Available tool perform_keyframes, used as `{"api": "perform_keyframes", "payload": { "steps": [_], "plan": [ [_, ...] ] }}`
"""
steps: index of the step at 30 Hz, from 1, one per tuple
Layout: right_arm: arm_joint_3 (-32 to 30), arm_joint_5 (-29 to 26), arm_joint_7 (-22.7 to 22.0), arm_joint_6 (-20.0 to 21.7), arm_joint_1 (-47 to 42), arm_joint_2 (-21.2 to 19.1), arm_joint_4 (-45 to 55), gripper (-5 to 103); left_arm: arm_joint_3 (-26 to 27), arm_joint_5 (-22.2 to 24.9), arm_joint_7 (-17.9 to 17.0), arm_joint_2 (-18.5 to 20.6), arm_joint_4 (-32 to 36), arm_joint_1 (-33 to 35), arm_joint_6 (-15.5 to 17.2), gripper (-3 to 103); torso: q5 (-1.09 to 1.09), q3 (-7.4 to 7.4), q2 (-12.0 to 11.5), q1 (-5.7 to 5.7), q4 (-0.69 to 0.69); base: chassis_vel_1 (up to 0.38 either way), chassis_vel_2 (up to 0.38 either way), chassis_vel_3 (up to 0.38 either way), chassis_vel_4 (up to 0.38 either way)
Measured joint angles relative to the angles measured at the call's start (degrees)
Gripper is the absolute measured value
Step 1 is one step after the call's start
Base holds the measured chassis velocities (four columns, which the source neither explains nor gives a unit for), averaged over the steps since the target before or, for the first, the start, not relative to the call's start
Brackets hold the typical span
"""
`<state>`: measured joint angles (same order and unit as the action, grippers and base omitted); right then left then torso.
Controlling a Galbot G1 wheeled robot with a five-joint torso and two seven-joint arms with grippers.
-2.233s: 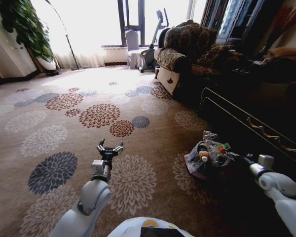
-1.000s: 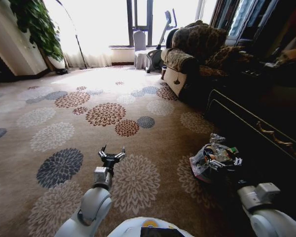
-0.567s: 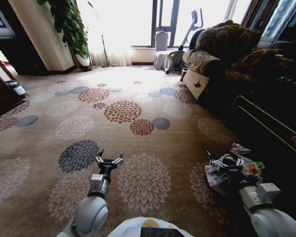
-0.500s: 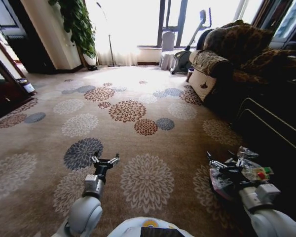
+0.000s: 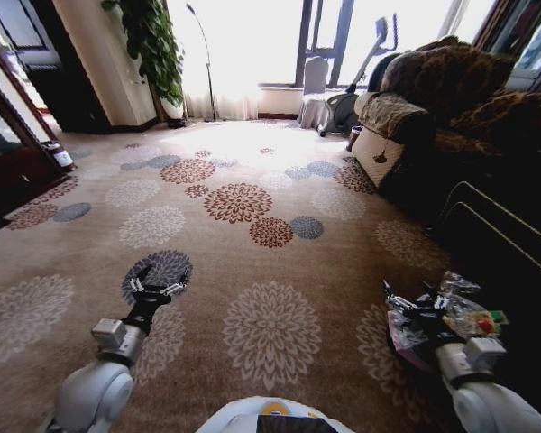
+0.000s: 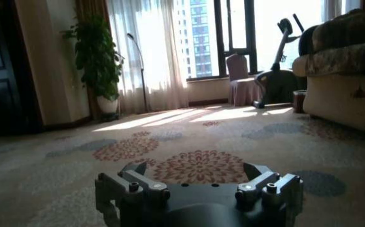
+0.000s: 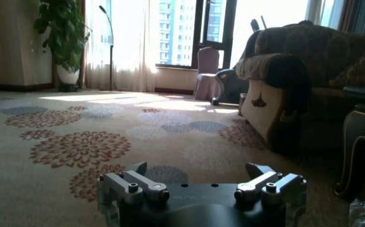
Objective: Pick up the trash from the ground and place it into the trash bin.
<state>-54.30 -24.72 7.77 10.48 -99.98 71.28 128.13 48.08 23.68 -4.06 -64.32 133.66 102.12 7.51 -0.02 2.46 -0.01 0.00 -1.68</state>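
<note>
Now both empty: left gripper (image 5: 155,290) and right gripper (image 5: 408,302) hold fingers released above the flower-patterned carpet floor (image 5: 270,234); the black plastic-lined trash bin (image 5: 444,327) looks filled, so I judge finding more litter comes next.

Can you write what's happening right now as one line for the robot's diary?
left gripper: open, empty, above carpet | right gripper: open, empty, by trash bin

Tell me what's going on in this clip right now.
The robot stands on a flower-patterned carpet in a living room, and neither arm holds anything. The left gripper hovers open over the carpet on the robot's left. The right gripper is open too, next to the bag-lined trash bin on its right, beside dark furniture. The bin already holds trash: clear plastic and colourful packets. No loose litter is visible on the stretch of carpet ahead.
</note>
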Motion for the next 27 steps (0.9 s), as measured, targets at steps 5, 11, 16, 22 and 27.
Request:
{"api": "perform_keyframes", "payload": {
  "steps": [5, 11, 16, 22, 27],
  "plan": [
    [-0.61, 0.03, 1.72, -0.93, -0.70, 0.43, -0.65, 100, -0.33, -0.78, 0.24, -0.09, 0.39, -0.33, 0.09, 100, 0.02, 0.01, 0.00, 0.00, 0.00, 0.000, 0.000, 0.000, 0.000],
    [-1.01, -0.02, 2.51, -1.95, -1.40, 0.70, -0.91, 100, -1.12, -1.36, -0.06, -0.22, 0.39, -0.76, 0.44, 100, 0.02, 0.01, 0.00, 0.00, 0.01, 0.050, -0.043, -0.042, 0.053],
    [-1.16, -0.10, 2.77, -2.50, -1.58, 0.70, -1.35, 100, -2.30, -1.86, -1.07, -0.99, 0.80, -0.80, 0.99, 100, 0.02, 0.00, 0.00, 0.00, 0.00, 0.135, -0.120, -0.128, 0.124],
    [-1.30, -0.33, 3.02, -3.02, -1.99, 0.50, -1.75, 100, -2.95, -2.33, -1.62, -1.53, 1.15, -0.87, 1.32, 100, 0.02, 0.00, 0.00, 0.00, 0.00, 0.168, -0.143, -0.158, 0.152],
    [-1.49, -0.64, 3.34, -3.72, -2.50, 0.34, -2.02, 100, -3.72, -3.13, -2.18, -1.98, 1.55, -0.82, 1.43, 100, 0.03, 0.00, 0.00, 0.00, 0.00, 0.131, -0.133, -0.137, 0.134]
  ]
}}
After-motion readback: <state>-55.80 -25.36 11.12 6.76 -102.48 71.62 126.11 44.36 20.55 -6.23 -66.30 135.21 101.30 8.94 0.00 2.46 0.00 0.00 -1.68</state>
